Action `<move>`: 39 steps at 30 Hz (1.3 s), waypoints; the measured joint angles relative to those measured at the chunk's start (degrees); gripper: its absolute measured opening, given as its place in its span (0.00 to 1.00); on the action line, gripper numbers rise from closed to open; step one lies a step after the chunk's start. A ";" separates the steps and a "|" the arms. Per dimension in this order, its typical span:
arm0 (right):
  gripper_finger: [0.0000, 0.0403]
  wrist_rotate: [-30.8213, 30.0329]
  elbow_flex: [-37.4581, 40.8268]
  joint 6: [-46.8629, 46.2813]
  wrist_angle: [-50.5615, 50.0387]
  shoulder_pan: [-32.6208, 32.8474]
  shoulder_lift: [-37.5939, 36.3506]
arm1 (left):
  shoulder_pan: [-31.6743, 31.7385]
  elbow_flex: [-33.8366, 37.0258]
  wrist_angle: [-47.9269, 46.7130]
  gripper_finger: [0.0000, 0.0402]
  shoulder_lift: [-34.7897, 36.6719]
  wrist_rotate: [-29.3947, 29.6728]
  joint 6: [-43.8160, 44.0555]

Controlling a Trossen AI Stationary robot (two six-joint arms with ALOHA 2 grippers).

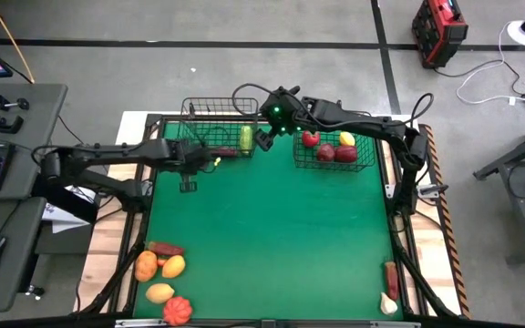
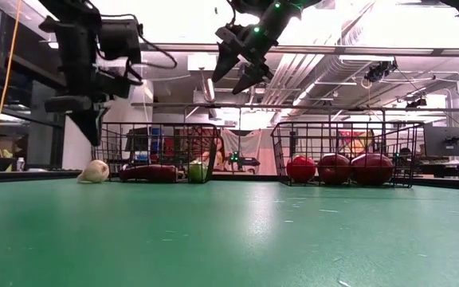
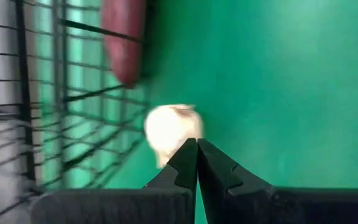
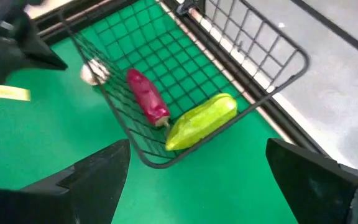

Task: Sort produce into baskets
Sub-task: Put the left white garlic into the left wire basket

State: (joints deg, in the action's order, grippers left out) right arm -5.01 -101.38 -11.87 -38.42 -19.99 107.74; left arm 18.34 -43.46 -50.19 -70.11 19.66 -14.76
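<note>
- The right gripper (image 1: pixel 266 137) hung in the air with its jaws spread wide and nothing between them, over the gap between the two baskets and nearer the left basket (image 1: pixel 215 109); its own camera looked down on that basket's corner.
- The left gripper (image 3: pixel 197 163) had its fingers pressed together on nothing, just outside the near wall of the left basket, with a small white piece (image 3: pixel 169 129) lying on the green mat (image 1: pixel 272 228) just beyond its tips.
- As a judgement, the white piece looked like the one in hand: it sat outside the mesh, so the left gripper would need to open, settle around it squarely and lift it clear of the wire rim before letting go inside.
- The piece was round and smooth, so a grip off its middle could let it roll away; the wire wall beside it left little room for one finger.
- The left basket held a dark red long piece (image 4: pixel 146 96) and a green piece (image 4: pixel 202 121), lying close together near one corner.
- The right basket (image 1: pixel 365 160) held red round pieces (image 2: pixel 335 168) and a yellow one (image 1: pixel 346 139).
- A heap of unsorted orange, yellow and red produce (image 1: pixel 162 278) waited at the near left corner of the mat, well apart from both baskets, and two more pieces (image 1: pixel 389 290) lay at the near right edge.
- By that count, the sorting was about half done.
</note>
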 joint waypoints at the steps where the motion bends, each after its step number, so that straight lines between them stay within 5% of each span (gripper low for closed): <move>1: 0.92 -0.70 0.00 0.17 -0.19 0.00 0.00 | -0.32 0.00 0.12 0.00 0.59 1.64 -0.48; 16: 0.92 -1.75 0.00 1.67 -0.20 0.00 0.00 | -0.71 6.81 7.85 0.00 0.54 6.45 -11.65; 24: 0.92 -2.41 0.00 1.69 -0.08 -0.02 0.00 | -1.32 7.54 12.44 0.00 0.60 13.02 -11.11; 39: 0.92 -2.49 0.00 1.43 0.01 -0.02 0.00 | 0.41 12.55 19.53 0.00 0.60 15.79 -11.72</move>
State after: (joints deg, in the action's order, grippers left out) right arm -7.51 -101.38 -10.44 -38.42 -20.01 107.74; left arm 18.74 -30.92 -30.66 -69.52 35.45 -26.48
